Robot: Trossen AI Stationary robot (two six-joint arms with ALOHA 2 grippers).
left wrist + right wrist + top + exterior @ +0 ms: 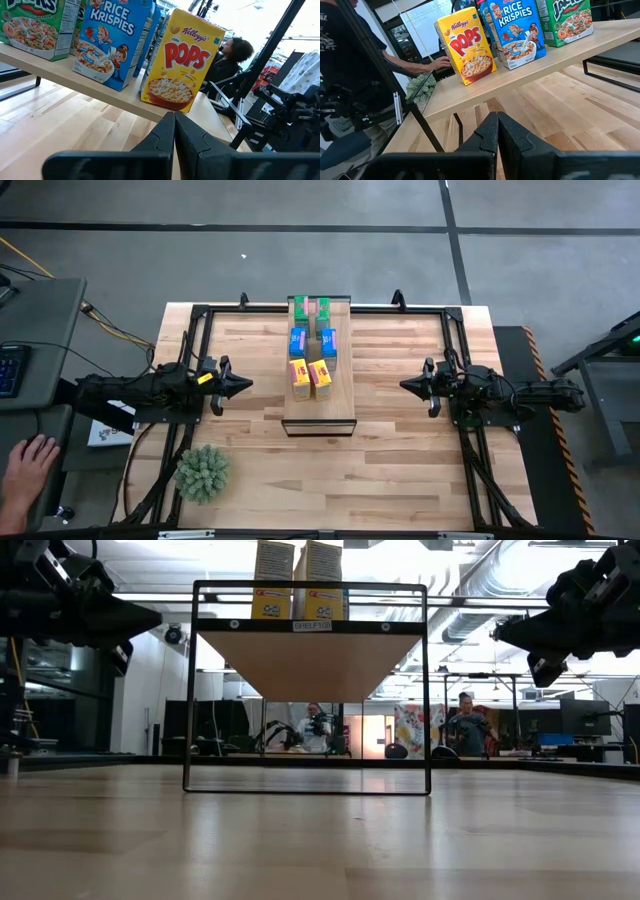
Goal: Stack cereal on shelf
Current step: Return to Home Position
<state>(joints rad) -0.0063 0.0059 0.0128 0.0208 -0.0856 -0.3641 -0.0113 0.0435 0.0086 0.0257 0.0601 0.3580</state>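
Six small cereal boxes stand upright in two rows along the pale wooden shelf [320, 408]: two green [311, 308], two blue [313, 340], two yellow [310, 376]. The left wrist view shows a yellow box [182, 60], a blue one [111, 42] and a green one [35, 25]; the right wrist view shows yellow [467, 45], blue [515, 30] and green [567, 20]. My left gripper [246, 384] is shut and empty, left of the shelf. My right gripper [405, 385] is shut and empty, right of it.
A spiky green plant ball [203, 472] sits at the table's near left. A black metal frame [305, 690] carries the shelf above the table. A person's hand [28, 465] shows beyond the left edge. People show in the room behind.
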